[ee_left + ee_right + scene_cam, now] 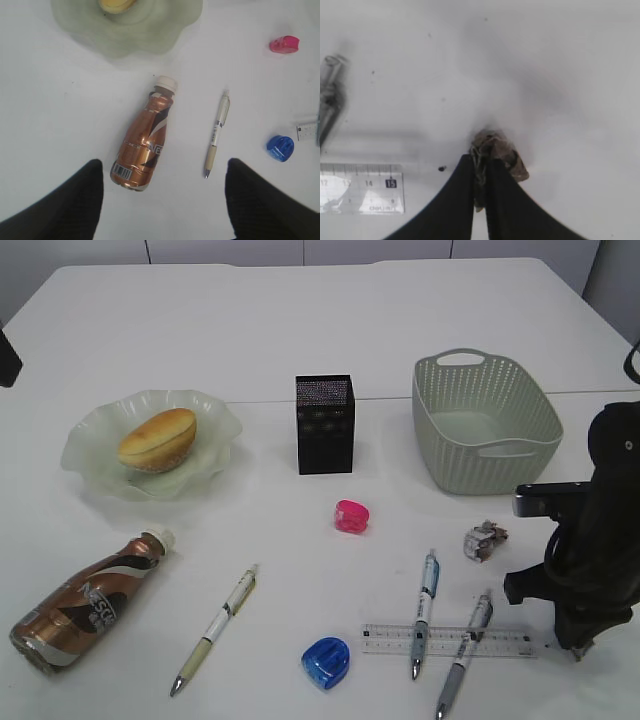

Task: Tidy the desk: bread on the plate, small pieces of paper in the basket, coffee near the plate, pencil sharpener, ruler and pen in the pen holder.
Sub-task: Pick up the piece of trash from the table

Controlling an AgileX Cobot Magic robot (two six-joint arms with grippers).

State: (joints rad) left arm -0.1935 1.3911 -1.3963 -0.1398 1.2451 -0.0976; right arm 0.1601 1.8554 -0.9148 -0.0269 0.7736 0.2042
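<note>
Desk (300, 330): white, with a thin seam running across it.
Plate (95, 455): pale green and wavy-rimmed, at the left; the bread (158, 438) already lay on it.
Coffee (85, 605): the bottle lay on its side in front of the plate, white cap toward the plate.
Pen holder (325, 424): black mesh, upright at the centre.
Basket (484, 420): grey-green, to the right of the pen holder.
Sharpeners: a pink one (351, 516) in front of the pen holder, a blue one (326, 662) nearer you.
Pens: one cream pen (215, 628) left of the blue sharpener; two more (424, 612) lay across the ruler (448, 641).
Paper: one crumpled scrap (485, 540) sat on the desk in front of the basket.
Your left gripper (165, 200): spread wide above the coffee bottle, holding nothing.
Your right gripper (481, 172): pinched closed on a second crumpled scrap (495, 150) (just past the ruler's end).
</note>
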